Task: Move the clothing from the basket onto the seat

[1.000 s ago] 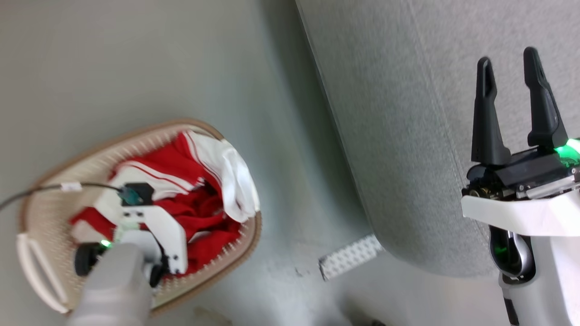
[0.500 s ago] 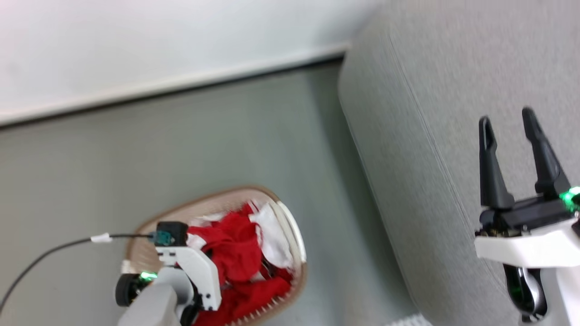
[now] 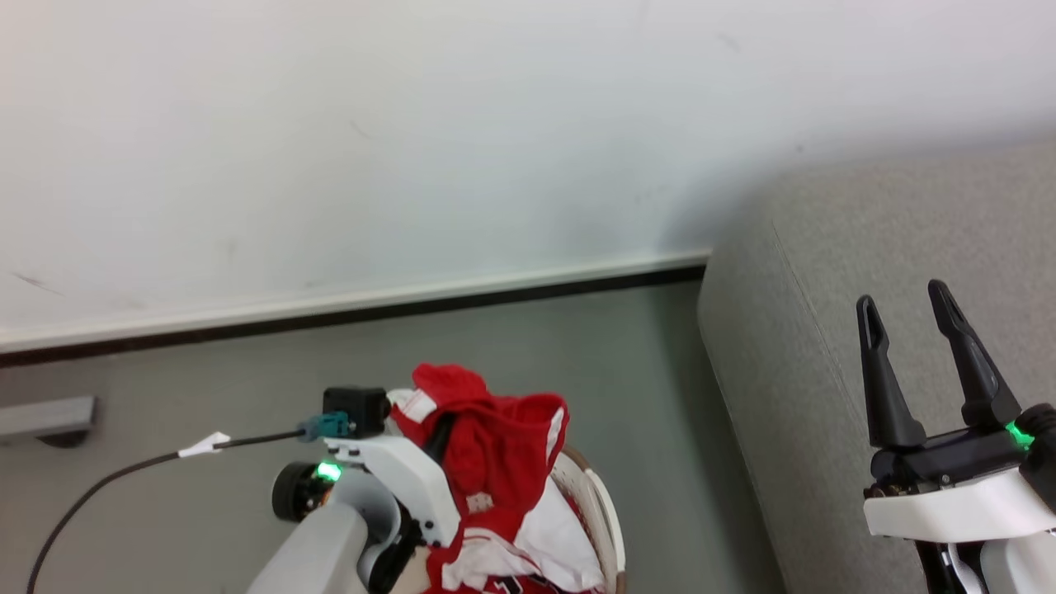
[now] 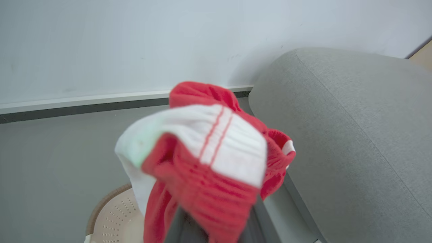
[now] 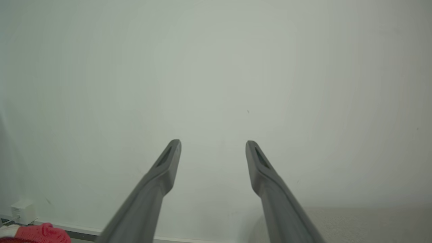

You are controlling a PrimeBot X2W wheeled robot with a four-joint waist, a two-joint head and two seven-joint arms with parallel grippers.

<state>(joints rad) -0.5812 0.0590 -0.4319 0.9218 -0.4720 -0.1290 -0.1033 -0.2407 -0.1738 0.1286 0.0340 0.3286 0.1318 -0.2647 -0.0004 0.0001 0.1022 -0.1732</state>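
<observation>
The main risk sits at 7 o'clock in the head view. The red garment point(image 3: 495, 437) hangs in a loose bunch over my left gripper point(image 3: 445, 425). Its lower folds run down into the basket point(image 3: 609, 516) at 6 o'clock, and I cannot tell where they end and the rest of the clothing point(image 3: 528, 553) begins. If I swing toward the seat from here, I judge the tail could drag a second piece out or catch the brown rim and tip the basket. A shallow pinch could also let the cloth slip off mid-carry. The grey seat point(image 3: 825, 264) at 3 o'clock has a rounded edge, so a release too near it would send the garment sliding to the floor point(image 3: 206, 396).

My left arm stands above the basket with its fingers aimed at 12 o'clock. They are closed on the bunch, the tips buried under cloth. My right gripper point(image 3: 901, 297) hovers at 4 o'clock over the seat, fingers spread wide with nothing between them, pointing at the wall point(image 3: 495, 124).
</observation>
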